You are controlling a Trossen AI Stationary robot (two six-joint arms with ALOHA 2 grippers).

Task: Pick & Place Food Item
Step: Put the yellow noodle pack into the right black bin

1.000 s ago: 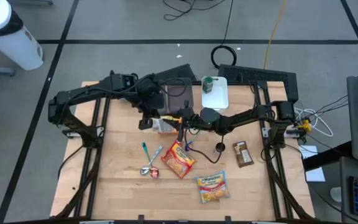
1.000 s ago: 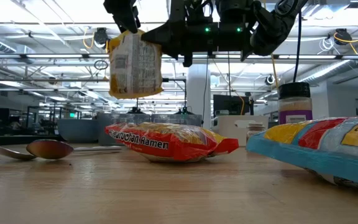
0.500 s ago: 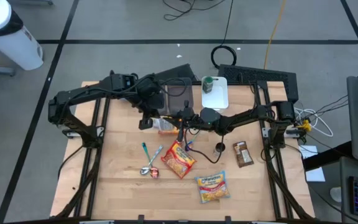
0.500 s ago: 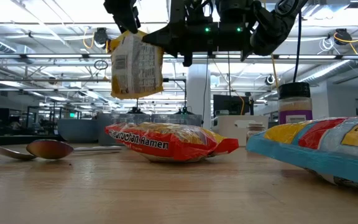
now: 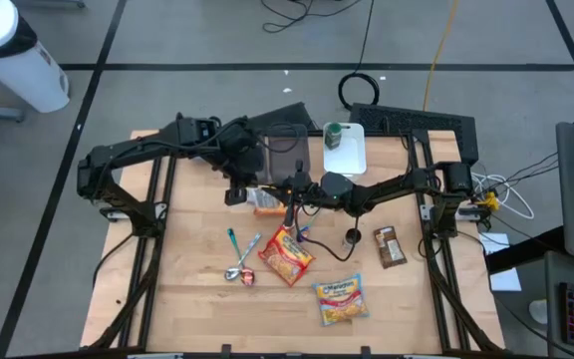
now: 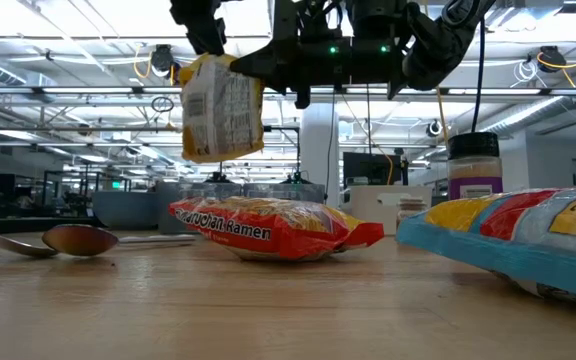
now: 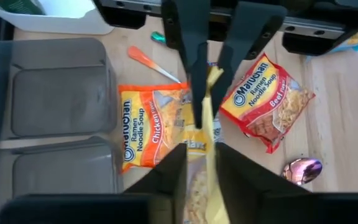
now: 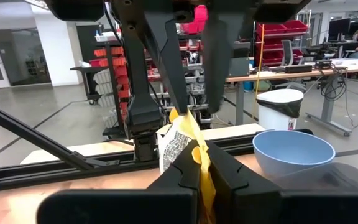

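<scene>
Yellow ramen packet (image 6: 222, 108) hangs in the air above the worktop (image 5: 197, 299) middle, toward the back edge, over the orange Maruchan chicken ramen pack (image 6: 268, 228). Right gripper (image 8: 197, 163) is clamped tight on the packet's yellow edge, fingers pressed together. Left gripper (image 7: 207, 59) sits at the packet's top edge, fingers a narrow gap apart around it; firm hold or not, cannot tell. Orange chicken ramen pack (image 7: 151, 124) lies flat below the packet.
</scene>
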